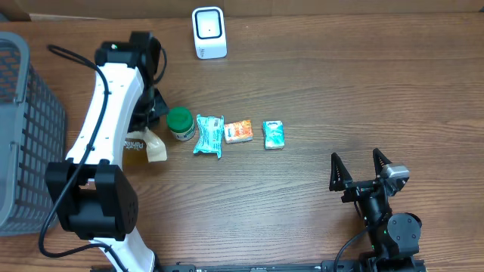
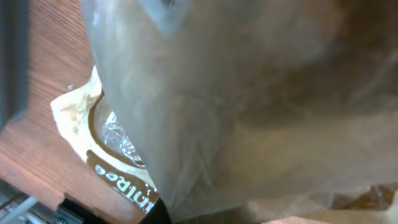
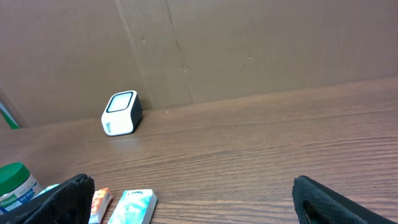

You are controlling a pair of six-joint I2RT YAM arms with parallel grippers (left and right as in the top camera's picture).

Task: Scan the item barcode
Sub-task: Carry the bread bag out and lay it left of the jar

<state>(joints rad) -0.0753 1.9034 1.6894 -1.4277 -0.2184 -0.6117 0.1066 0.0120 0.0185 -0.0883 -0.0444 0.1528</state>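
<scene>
**Surface**: brown wood grain, with a cardboard wall along its far edge.

**Item 1, tan snack packet**: the task's thing. It is a cream and clear film bag with a brown label band. It is towards the left edge, between the grey basket and the green-lidded jar, just beside the jar. In the left wrist view the packet sits right against the lens and its film covers most of the frame. No barcode can be made out in any view.

**Item 2, barcode scanner**: a white box with a dark window, upright near the middle of the far edge, well apart from the packet. In the right wrist view the scanner stands just in front of the cardboard wall.

**Items 3–6, row across the middle of the surface, left to right:**
- green-lidded jar, upright
- long teal wrapper
- orange sachet
- small teal pack

The first three lie nearly touching. The small pack sits slightly apart.

**Left jaws**: carried on the white left arm, which reaches over the packet. They are closed and appear to pinch the packet's film. The contact itself is hidden.

**Right jaws**: near the right end of the near edge, spread wide and holding nothing, with both black fingers pointing towards the far edge.
</scene>
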